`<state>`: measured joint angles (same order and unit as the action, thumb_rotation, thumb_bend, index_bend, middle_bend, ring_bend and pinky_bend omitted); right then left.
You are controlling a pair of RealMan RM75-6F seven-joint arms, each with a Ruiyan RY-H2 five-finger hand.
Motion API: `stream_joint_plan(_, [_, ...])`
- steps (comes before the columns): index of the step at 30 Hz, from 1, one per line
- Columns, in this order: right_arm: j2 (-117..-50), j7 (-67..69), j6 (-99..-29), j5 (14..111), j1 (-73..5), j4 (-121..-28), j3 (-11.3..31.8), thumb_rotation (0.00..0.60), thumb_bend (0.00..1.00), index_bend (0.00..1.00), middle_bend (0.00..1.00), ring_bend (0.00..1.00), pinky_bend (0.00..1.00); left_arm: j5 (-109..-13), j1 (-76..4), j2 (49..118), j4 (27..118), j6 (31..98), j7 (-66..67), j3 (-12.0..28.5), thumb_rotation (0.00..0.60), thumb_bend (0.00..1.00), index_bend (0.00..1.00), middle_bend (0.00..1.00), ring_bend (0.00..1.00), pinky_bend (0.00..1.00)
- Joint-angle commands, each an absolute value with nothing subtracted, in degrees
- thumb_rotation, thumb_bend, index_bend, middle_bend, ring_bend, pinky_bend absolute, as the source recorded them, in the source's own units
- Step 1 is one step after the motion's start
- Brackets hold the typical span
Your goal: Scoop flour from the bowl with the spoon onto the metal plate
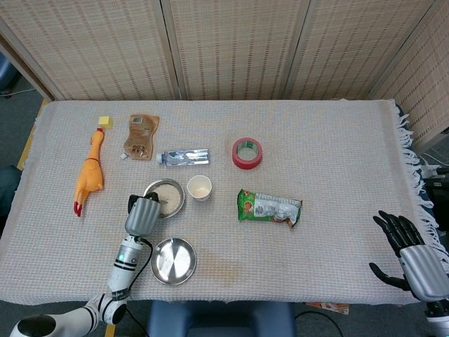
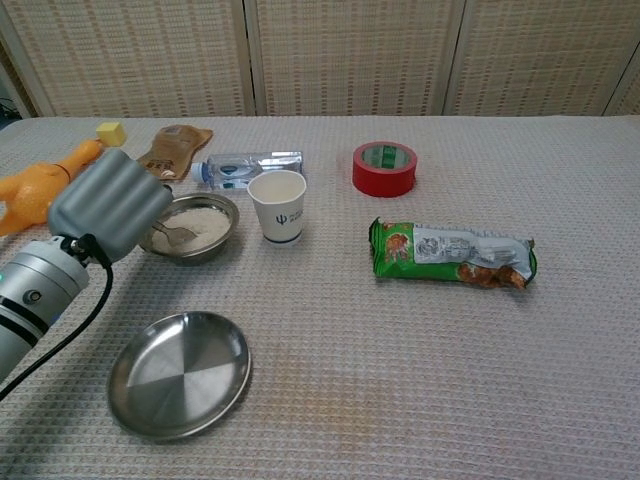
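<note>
A small metal bowl [image 2: 197, 214] [image 1: 172, 189] of white flour stands left of centre. My left hand [image 2: 105, 205] [image 1: 142, 215] hovers at the bowl's near left rim and holds a metal spoon [image 2: 176, 234], whose head lies low over the flour. The empty metal plate [image 2: 180, 374] [image 1: 173, 260] sits in front of the bowl, close to the table's near edge and just right of my left forearm. My right hand [image 1: 405, 239] hovers at the table's right edge with its fingers spread, holding nothing.
A paper cup [image 2: 278, 205] stands right beside the bowl. Behind it lie a water bottle [image 2: 248, 167] and a brown pouch [image 2: 174, 149], with a rubber chicken [image 2: 36, 185] off to the left. A red tape roll [image 2: 384, 166] and a green snack packet [image 2: 453, 253] lie to the right.
</note>
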<state>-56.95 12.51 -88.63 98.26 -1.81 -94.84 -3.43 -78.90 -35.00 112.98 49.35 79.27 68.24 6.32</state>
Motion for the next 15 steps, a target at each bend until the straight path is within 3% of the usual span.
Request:
stream_joint_plan(1, [-57.0,12.6,-88.6,98.2,-1.8,-94.8,-3.4,0.6,0.18,0.0,0.0,0.0,0.0,-78.4,-34.8,111.7,51.9,78.4,67.4,7.1,0.6,0.4,0.6,1.0,1.0,1.0])
stream_joint_plan(15, [-57.0,12.3,-88.6,98.2,-1.9,-94.9,-3.4,0.6,0.18,0.0,0.0,0.0,0.0,-74.5,-34.7,106.0,60.4,76.1,65.6,11.1,0.6,0.4,0.66,1.0,1.0,1.0])
